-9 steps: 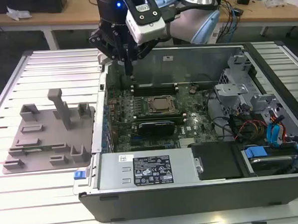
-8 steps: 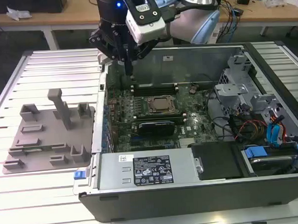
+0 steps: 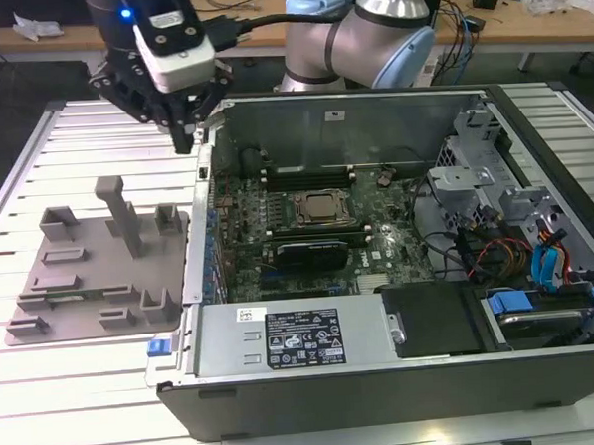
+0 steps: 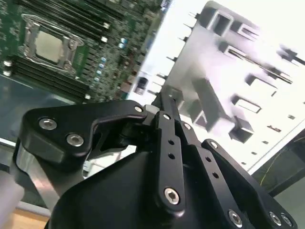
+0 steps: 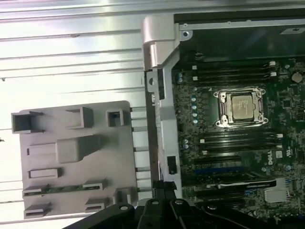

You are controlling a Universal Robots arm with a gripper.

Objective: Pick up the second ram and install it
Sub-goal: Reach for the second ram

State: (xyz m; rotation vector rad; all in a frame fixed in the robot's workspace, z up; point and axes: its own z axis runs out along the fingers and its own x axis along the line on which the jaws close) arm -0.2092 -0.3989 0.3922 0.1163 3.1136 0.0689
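One long, narrow, dark green memory stick, the second ram (image 5: 64, 189), lay flat in a low slot of the grey plastic fixture tray (image 5: 109, 157), held between small grey clips near one edge. In the exterior view it showed as a thin greenish strip (image 3: 56, 286) toward that view's left.

My black two-finger gripper (image 3: 181, 139) hung well apart from it, above the gap between the tray and the sheet-metal wall of the open computer case (image 5: 159, 62). As far as I could judge from the exterior view, its jaws were drawn together with nothing between them.

I judged two risks. Hanging this close to the case wall, the gripper could strike that metal edge on a straight descent. And the stick lay so low between its clips that an off-centre grasp could catch on the tray or tilt the board.
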